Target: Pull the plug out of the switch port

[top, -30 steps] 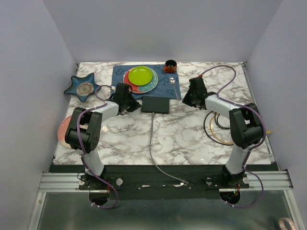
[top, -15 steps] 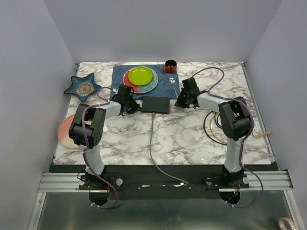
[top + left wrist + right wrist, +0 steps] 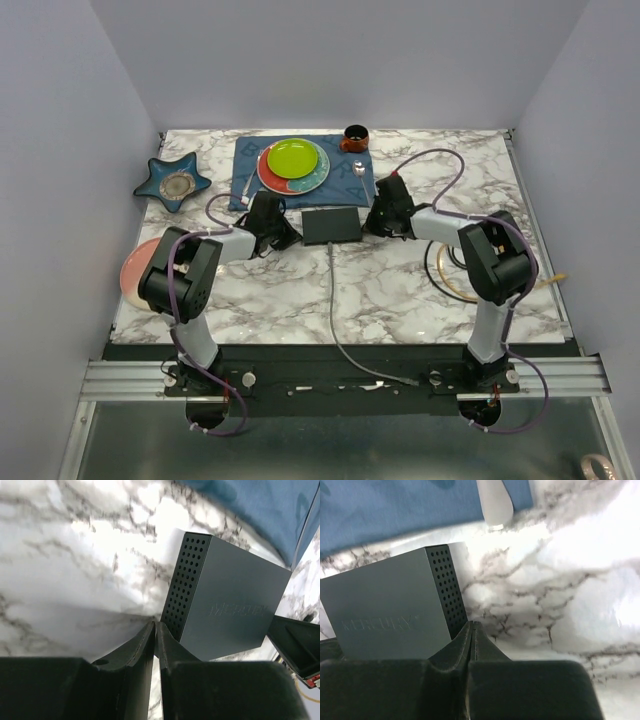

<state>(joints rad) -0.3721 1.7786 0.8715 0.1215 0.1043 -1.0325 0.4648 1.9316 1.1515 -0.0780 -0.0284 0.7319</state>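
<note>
The flat matte-black rectangular switch [image 3: 332, 226] lies mid-way on the white marble table [image 3: 400, 290], and its grey cable [image 3: 333, 300] leaves at 6 o'clock. The left gripper [image 3: 155, 626], tips together, is at its 9 o'clock end. The right gripper [image 3: 471, 624], pressed together, is at 3 o'clock.

The right arm has swung inward, bringing the right pincer to the switch's [image 3: 332, 226] right end, with the left pincer still at its left end, while the switch and its cable [image 3: 338, 320] slid slightly rightward and nearer.

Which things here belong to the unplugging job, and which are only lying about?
Job: switch, grey cable plugged into it, left tool, right tool.
Lying about: blue mat, green plate, orange cup, star dish, pink plate.
</note>
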